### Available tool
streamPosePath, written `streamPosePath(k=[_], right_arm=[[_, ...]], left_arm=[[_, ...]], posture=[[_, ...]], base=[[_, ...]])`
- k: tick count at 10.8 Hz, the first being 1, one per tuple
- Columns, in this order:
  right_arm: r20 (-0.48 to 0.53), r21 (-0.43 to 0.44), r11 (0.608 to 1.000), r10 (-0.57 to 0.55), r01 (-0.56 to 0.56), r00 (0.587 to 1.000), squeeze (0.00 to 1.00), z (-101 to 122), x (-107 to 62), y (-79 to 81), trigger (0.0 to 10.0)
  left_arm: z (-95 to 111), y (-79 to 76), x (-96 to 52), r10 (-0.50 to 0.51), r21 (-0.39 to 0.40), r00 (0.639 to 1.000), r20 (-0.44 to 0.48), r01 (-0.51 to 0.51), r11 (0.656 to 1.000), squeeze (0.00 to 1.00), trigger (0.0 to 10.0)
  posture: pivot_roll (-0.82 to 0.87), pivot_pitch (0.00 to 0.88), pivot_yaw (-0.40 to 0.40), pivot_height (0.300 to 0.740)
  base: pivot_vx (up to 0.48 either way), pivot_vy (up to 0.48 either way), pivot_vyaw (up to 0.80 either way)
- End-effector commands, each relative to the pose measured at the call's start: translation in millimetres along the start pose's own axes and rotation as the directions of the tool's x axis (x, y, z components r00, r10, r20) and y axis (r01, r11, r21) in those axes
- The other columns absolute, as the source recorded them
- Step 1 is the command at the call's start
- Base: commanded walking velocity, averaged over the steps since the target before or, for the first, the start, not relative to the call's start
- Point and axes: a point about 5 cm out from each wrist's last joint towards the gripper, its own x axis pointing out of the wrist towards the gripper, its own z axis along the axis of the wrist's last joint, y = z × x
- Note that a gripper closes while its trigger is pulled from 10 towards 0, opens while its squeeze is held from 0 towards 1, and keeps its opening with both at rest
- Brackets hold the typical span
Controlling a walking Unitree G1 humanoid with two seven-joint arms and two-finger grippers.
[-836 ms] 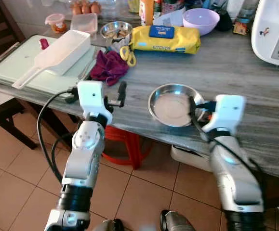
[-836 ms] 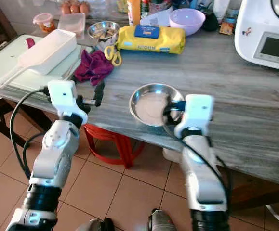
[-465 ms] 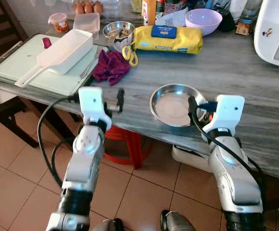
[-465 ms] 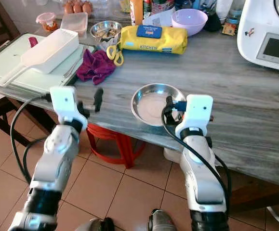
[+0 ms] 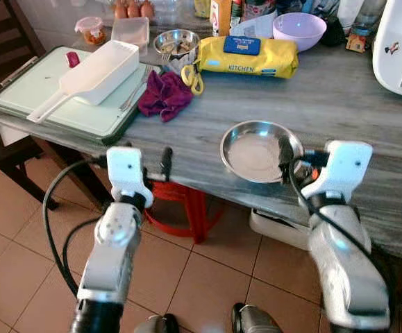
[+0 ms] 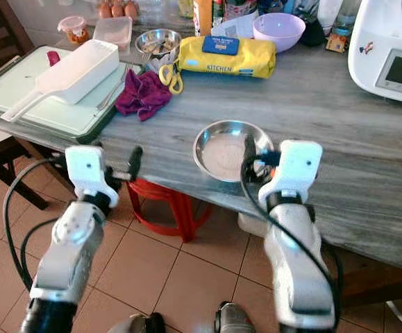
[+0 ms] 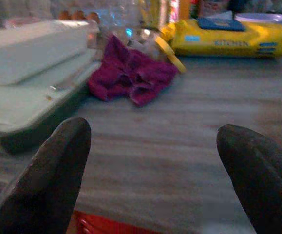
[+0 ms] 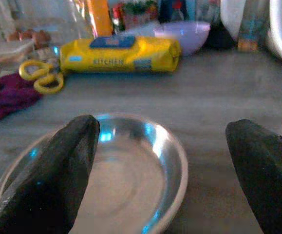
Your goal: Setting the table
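Your right tool (image 8: 162,161) is spread wide and empty — the round shiny steel plate (image 5: 260,150) lies straight ahead of it, touching nothing, near the grey wood-grain counter (image 5: 339,104) edge. The right arm is nearer. Your left tool (image 7: 155,165) is also released — it faces a crumpled magenta cloth (image 7: 131,78).

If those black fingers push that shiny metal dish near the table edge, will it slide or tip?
The steel plate looks smooth, so it would probably slide on the table. Its raised rim and light look suggest that pressing one edge may tip it. It seems stiff.
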Motion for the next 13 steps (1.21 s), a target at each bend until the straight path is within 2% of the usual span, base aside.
streamPosePath(k=[1,3,11,13], right_arm=[[-0.017,0.022,1.000,0.014,-0.014,1.000,0.00,-0.5,-4.0,3.3,10.0],[0.012,0.031,0.999,0.044,-0.045,0.999,0.00,5.1,-5.2,6.1,10.0],[-0.022,0.028,0.999,0.029,-0.028,0.999,0.00,5.6,0.6,0.0,10.0],[-0.009,0.020,0.999,0.030,-0.029,1.000,0.00,7.1,0.8,-0.3,10.0]], left_arm=[[0.4,-3.0,-2.0,-0.031,-0.012,1.000,-0.004,0.031,0.999,0.00,10.0],[1.6,-4.3,-0.5,-0.023,-0.032,1.000,-0.004,0.023,0.999,0.00,10.0],[4.5,-2.9,5.4,0.011,-0.030,0.999,-0.034,-0.012,0.999,0.00,10.0],[6.1,-3.8,7.0,0.020,-0.017,0.999,-0.029,-0.021,1.000,0.00,10.0]], posture=[[-0.21,0.192,0.058,0.740],[-0.21,0.197,0.058,0.740],[-0.22,0.211,0.049,0.740],[-0.22,0.211,0.049,0.740]], base=[[0.000,0.000,0.00],[0.000,0.000,0.00],[0.000,0.000,-0.76],[0.000,0.000,0.00]])
